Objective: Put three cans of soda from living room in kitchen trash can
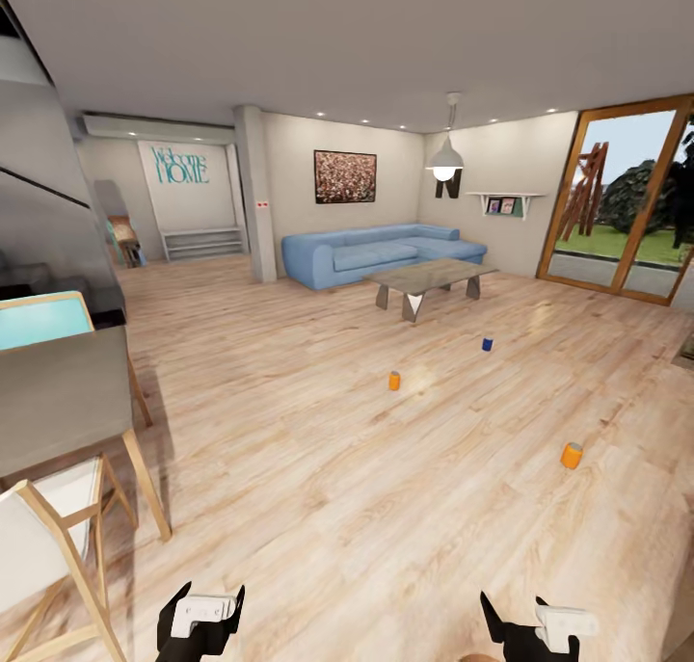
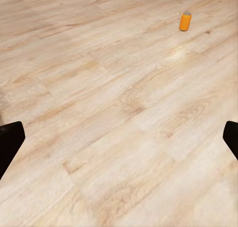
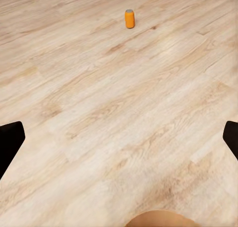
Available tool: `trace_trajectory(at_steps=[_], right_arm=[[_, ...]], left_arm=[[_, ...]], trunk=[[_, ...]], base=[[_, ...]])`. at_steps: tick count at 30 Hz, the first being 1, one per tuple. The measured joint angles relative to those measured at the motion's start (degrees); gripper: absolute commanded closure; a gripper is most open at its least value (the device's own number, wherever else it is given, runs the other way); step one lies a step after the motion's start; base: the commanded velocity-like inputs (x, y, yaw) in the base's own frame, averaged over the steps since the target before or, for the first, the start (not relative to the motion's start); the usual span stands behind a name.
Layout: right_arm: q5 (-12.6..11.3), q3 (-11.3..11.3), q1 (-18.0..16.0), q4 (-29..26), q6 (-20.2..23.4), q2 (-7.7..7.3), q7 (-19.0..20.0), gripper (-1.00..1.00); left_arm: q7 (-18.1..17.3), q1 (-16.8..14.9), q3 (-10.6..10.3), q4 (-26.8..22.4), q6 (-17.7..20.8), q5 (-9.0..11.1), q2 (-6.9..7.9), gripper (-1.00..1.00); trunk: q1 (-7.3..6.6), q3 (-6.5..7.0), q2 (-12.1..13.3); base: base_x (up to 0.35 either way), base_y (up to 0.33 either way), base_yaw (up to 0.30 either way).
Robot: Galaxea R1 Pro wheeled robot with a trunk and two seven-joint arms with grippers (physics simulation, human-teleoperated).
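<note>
On wood floor (image 1: 318,469): three soda cans (image 1: 572,456) upright, axes vertical.

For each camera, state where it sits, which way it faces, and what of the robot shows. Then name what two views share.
Head view: high on the robot, facing forward and down across the floor to the sofa; both grippers, left and right, show at the bottom.
Left wrist view: facing down at the floor; dark fingers at both edges.
Right wrist view: likewise; fingers at both edges.
Shared: an orange can stands upright in both wrist views; whether the same can, I cannot tell.
</note>
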Motion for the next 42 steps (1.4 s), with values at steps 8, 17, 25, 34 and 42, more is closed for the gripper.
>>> trace_trajectory(at_steps=[8,17,25,34,42], right_arm=[[-0.12,0.02,0.0,0.0,-0.07,0.07,-0.04,-1.0],[-0.14,0.07,0.0,0.0,-0.08,0.07,-0.12,-1.0],[-0.21,0.06,0.0,0.0,-0.08,0.1,-0.17,-1.0],[-3.41,-0.24,-0.01,0.0,-0.01,-0.33,-0.19,-1.0],[-3.77,-0.33,0.0,0.0,0.01,-0.51,-0.18,-1.0]], left_arm=[[0.07,0.0,0.0,0.0,-0.05,0.0,0.0,-1.0],[0.16,0.0,0.0,0.0,-0.03,-0.06,-0.03,-1.0],[0.16,0.0,0.0,0.0,-0.05,-0.09,-0.03,-1.0],[-0.85,-0.07,0.02,1.53,0.05,-0.03,-0.03,-1.0],[-1.93,-0.16,0.15,3.27,0.36,-0.02,-0.08,-1.0]], trunk=[[0.0,0.0,0.0],[0.0,0.0,0.0],[0.0,0.0,0.0],[0.0,0.1,0.0],[0.0,0.14,0.0]], base=[[0.0,0.006,-0.008],[0.0,-0.089,-0.001],[0.0,-0.224,-0.037],[0.0,-0.027,-0.226],[0.0,-0.001,-0.162]])
